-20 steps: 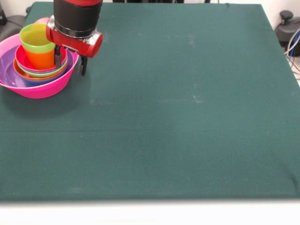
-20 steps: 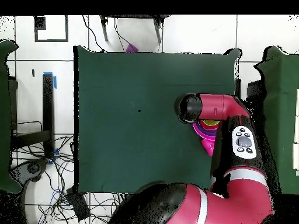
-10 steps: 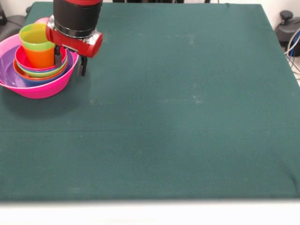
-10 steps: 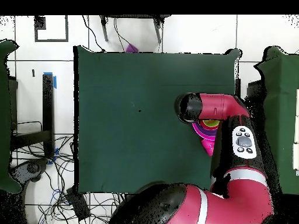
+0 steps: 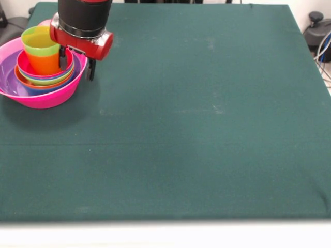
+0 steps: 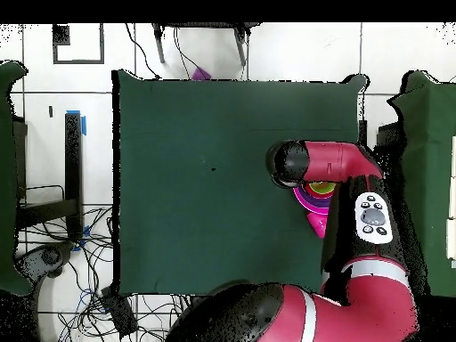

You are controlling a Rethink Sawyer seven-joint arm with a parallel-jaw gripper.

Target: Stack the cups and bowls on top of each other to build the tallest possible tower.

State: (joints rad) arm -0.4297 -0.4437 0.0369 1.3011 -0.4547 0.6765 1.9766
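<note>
1. Green felt covers the table, and the Sawyer arm's claw hangs at the stack's side, its two dark fingers parted and holding nothing.

2. One finger stands over the huge pink bowl, close beside the orange tumbler; the other finger hangs just outside that bowl's rim, above the cloth.

3. Nested bowls and cups form the tower, which sits directly beside the claw, on the side away from the open table.

4. Inside the pink base lies the large purple bowl, then a blue bowl, an orange bowl, a lime green bowl and a red-pink bowl.

5. Topmost, level with the claw's red wrist collar, is the lime green tumbler, seated in the orange one.

6. From above, the red arm covers most of the stack; only part of the pink rim, purple and red bands and a yellow-green centre show beside the black wrist joint.
</note>
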